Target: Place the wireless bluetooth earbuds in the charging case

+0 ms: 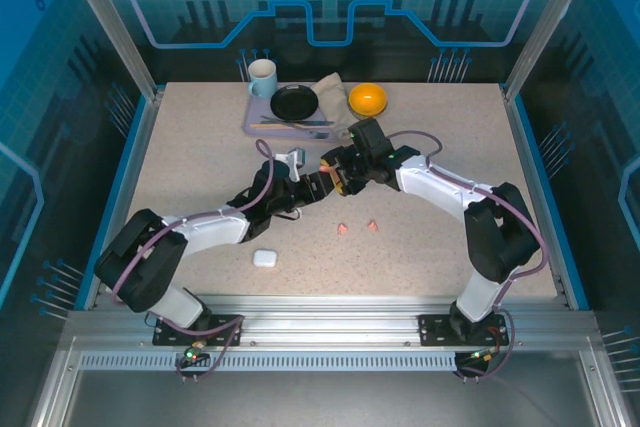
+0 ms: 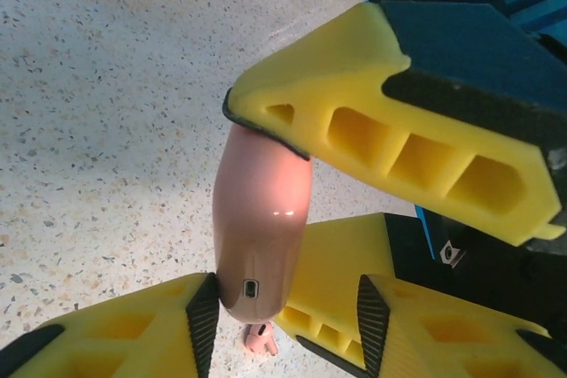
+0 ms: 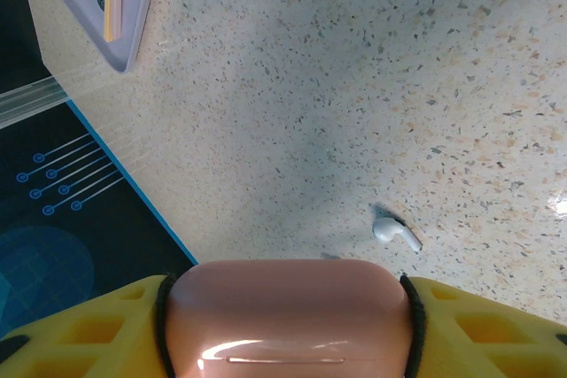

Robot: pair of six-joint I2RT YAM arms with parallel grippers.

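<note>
The speckled table is sitting inside blue walls. Lower left of centre in the overhead view, a white case is lying by itself. At mid-frame your left gripper is reaching around the pink case with one pad touching it. I cannot tell whether it is gripping. Your right gripper is clamping that case on both sides, above the table. Just below and to the right, the pink earbuds are lying loose. If both arms are pulling at once, you are risking twisting the case free and dropping it. You are working with two cases, two pink earbuds and one white earbud that I can make out.
</note>
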